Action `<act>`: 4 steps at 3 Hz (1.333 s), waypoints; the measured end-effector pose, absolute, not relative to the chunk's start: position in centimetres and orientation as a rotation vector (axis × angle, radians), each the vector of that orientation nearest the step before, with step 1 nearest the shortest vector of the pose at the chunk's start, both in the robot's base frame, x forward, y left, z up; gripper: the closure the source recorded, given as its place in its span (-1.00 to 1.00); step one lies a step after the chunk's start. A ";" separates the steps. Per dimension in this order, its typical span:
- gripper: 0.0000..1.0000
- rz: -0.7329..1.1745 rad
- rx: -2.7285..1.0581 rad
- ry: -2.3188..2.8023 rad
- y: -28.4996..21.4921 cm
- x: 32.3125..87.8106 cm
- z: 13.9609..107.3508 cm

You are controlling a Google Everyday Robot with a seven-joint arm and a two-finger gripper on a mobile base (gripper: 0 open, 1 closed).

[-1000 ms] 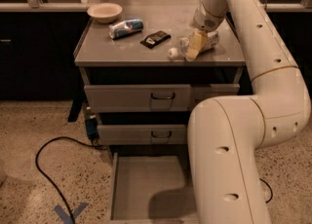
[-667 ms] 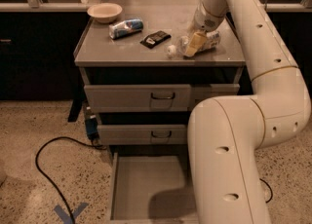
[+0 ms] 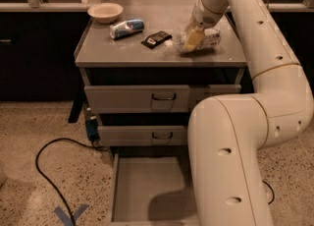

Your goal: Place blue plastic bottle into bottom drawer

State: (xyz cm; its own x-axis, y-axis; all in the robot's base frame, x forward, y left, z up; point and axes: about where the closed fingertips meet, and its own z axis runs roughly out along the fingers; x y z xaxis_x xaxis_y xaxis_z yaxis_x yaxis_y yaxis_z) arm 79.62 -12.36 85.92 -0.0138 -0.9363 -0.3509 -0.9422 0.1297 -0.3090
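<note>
The blue plastic bottle (image 3: 212, 39) lies on its side on the right of the grey cabinet top (image 3: 122, 53), its white cap end pointing left. My gripper (image 3: 192, 40) is down on the bottle's middle, reaching in from the upper right. The bottom drawer (image 3: 144, 190) is pulled open at floor level and its flat grey floor is bare. My arm's large white link (image 3: 230, 161) covers the drawer's right part.
A blue-and-silver can (image 3: 126, 27) and a flat black packet (image 3: 156, 39) lie on the cabinet top, with a pale bowl (image 3: 105, 11) at the back left. The two upper drawers (image 3: 147, 98) are closed. A black cable (image 3: 49, 166) and blue tape (image 3: 71, 215) lie on the floor at left.
My gripper has shifted slightly left and away along the bottle. The bottle's cap end has moved a little with it. The drawers and other objects have not moved.
</note>
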 end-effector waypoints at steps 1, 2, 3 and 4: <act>1.00 0.034 -1.797 1.881 -11.3 77.5 89.8; 1.00 -0.007 -1.723 1.846 -12.5 73.9 95.5; 1.00 0.033 -1.714 1.831 -13.3 65.0 98.9; 1.00 0.036 -1.712 1.831 -13.2 65.1 98.8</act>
